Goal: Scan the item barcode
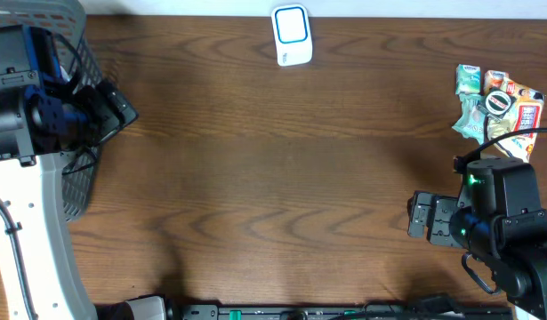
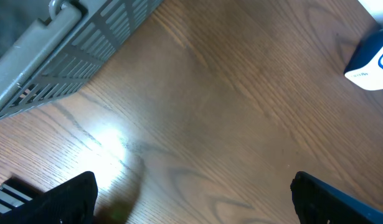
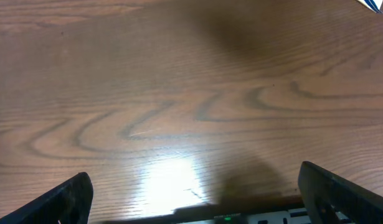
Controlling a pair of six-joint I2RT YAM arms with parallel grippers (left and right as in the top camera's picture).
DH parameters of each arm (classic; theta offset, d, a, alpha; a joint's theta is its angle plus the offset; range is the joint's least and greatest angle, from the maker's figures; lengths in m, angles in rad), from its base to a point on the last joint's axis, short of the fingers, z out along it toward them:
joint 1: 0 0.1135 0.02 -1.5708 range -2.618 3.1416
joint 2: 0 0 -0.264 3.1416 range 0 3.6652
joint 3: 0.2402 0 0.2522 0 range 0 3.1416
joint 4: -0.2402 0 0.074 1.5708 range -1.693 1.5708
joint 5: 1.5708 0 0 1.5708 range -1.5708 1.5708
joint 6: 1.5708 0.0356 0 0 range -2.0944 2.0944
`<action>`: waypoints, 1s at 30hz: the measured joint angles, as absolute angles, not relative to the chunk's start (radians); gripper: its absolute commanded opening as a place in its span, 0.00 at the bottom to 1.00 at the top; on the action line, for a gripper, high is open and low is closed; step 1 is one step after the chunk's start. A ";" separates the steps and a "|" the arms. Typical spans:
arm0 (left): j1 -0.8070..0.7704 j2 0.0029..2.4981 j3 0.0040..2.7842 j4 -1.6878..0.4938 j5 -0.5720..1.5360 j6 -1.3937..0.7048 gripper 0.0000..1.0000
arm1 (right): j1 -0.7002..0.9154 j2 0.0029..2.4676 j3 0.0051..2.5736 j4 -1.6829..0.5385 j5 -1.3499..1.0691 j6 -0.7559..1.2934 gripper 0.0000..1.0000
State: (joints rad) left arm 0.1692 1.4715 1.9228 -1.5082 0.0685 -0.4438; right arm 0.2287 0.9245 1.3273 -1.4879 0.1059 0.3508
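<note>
A small pile of snack packets, the items [image 1: 495, 108], lies at the table's far right edge; no barcode shows on them. A white scanner with a blue frame [image 1: 291, 36] stands at the back centre, and it also appears at the right edge of the left wrist view, scanner [image 2: 373, 57]. My left gripper [image 1: 124, 111] hovers at the left by the basket, open, with bare wood between its fingers [image 2: 61, 200]. My right gripper [image 1: 418, 216] sits at the front right, just in front of the packets, open and empty, its fingers [image 3: 347, 198] wide apart.
A grey slatted basket [image 1: 77, 169] stands at the left edge under the left arm; its wall fills the upper left of the left wrist view, basket [image 2: 73, 50]. A black bar with a green light [image 3: 241, 216] runs along the table's front edge.
</note>
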 measured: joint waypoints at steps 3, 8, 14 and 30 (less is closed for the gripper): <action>0.170 1.472 1.923 -1.508 0.068 -0.444 0.98 | 0.229 0.925 1.327 -1.488 0.105 0.350 0.99; 0.169 1.472 1.923 -1.508 0.068 -0.444 0.98 | 0.229 0.924 1.327 -1.496 0.105 0.350 0.99; 0.169 1.472 1.923 -1.508 0.069 -0.444 0.98 | 0.215 0.867 1.290 -1.423 0.106 0.317 0.99; 0.169 1.472 1.923 -1.508 0.069 -0.444 0.98 | 0.059 0.193 0.435 -0.551 -0.086 0.121 0.99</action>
State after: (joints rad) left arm 0.1692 1.4715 1.9228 -1.5082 0.0689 -0.4438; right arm 0.0589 0.1932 0.4347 -0.5507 -0.0864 0.1207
